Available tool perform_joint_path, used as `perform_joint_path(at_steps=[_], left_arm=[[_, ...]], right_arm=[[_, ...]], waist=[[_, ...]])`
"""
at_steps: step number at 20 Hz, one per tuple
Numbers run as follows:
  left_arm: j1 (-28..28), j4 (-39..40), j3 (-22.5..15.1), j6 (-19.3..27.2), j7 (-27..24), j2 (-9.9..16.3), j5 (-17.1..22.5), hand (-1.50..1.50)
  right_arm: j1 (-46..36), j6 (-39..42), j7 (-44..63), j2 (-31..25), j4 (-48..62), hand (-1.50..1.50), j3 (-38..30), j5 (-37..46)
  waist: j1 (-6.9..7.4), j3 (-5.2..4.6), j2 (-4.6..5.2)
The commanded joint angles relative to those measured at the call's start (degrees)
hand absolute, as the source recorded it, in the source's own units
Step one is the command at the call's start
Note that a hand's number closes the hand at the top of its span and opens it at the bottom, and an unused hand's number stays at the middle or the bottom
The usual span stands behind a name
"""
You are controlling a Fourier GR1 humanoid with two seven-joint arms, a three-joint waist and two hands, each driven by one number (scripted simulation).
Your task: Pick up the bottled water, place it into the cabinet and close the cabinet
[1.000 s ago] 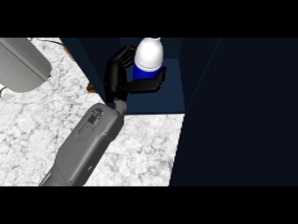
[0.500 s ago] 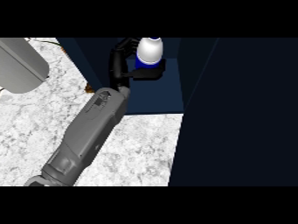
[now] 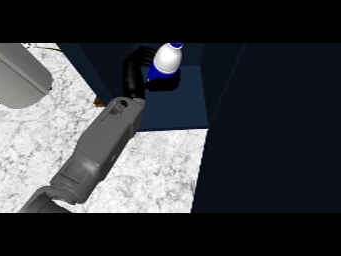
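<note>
A grey forearm runs up from the lower edge of the head view across the white marbled counter point(image 3: 165, 165) and ends in the black left hand point(image 3: 137, 70), which reaches into the open dark blue cabinet point(image 3: 180, 107). The hand's fingers are curled round the white plastic water bottle with a blue label point(image 3: 165, 61), which stands tilted inside the cabinet's dark recess, toward its back; the bottle's pale upper body shows above the fingers, while its lower part is hidden by the hand. To the right of the cabinet's recess a broad dark panel point(image 3: 284, 130) fills the view. Left of the cabinet, at the view's upper left edge, a large grey rounded shape point(image 3: 10, 75) lies over the counter.
</note>
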Motion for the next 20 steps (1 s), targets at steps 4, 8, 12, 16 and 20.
perform_joint_path(at_steps=[4, 8, 12, 16, 20], left_arm=[[-3.0, 8.7, 3.0, 0.0, -4.3, -0.2, 1.2, 1.50], [-3.1, 11.6, 4.8, 0.5, -5.7, -0.2, 1.3, 1.50], [-3.4, 14.3, 4.2, 2.5, -7.5, 0.5, -0.5, -1.50], [-6.2, 18.7, 1.7, 6.9, -4.6, -0.1, -3.6, -1.50], [-4.4, 19.7, 1.3, 7.8, -5.2, -0.2, -4.4, -1.50]], right_arm=[[0.3, 0.6, 2.3, -0.4, -4.5, -1.50, -0.8, 0.1], [2.5, 0.1, -0.3, 0.0, -3.9, -1.50, 2.9, 1.6], [2.2, 0.9, 2.4, -2.8, -7.6, -1.50, 0.6, 0.1], [1.1, 0.7, 0.4, -1.5, -5.0, -1.50, 1.9, 0.6], [2.2, 0.4, -0.7, -1.9, -4.9, -1.50, 0.8, -0.6]], waist=[[-0.38, -0.04, 0.37], [-0.56, -0.03, 0.27], [-0.97, -0.07, 0.48], [-1.59, -0.04, 0.59], [-1.07, 0.00, 0.44]])
